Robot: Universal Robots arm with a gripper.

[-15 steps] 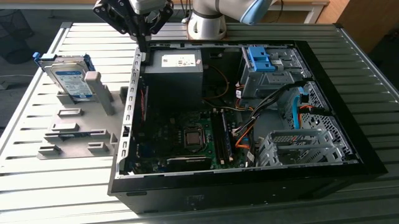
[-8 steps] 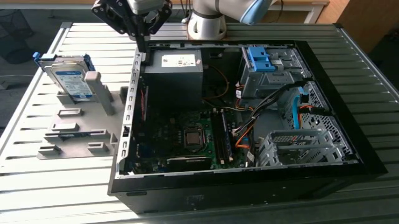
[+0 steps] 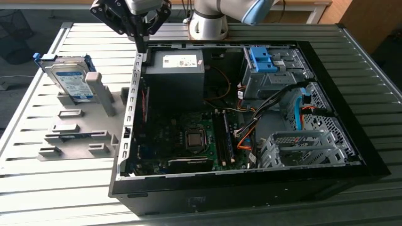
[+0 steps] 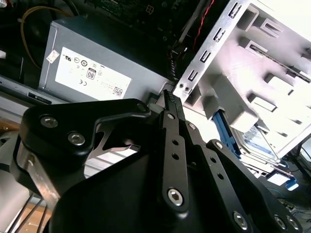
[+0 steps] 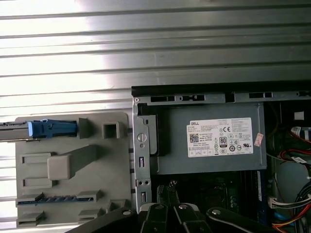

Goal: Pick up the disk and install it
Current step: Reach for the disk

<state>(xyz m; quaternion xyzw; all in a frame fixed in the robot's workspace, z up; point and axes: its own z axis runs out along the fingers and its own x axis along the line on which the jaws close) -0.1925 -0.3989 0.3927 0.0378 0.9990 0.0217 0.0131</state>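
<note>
Arm (image 3: 207, 26): pale silver-grey tube sections with fat round joints; one joint closed by a light blue cap (image 3: 256, 12). Gripper (image 3: 143, 46) is matte black all over; flat angular link plates (image 4: 82, 121) taper into two thin fingers (image 4: 172, 126) with fine ribbed tips; each finger bar has a row of small round holes. Link plates are pinned with silver screws (image 4: 175, 195), hex sockets, heads sitting in round bosses; same black plates and screw heads in the first wrist view.

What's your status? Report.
Gripper shut, empty, above computer case wall. Disk upright in grey holder, untouched. Grey post close beside it.
</note>
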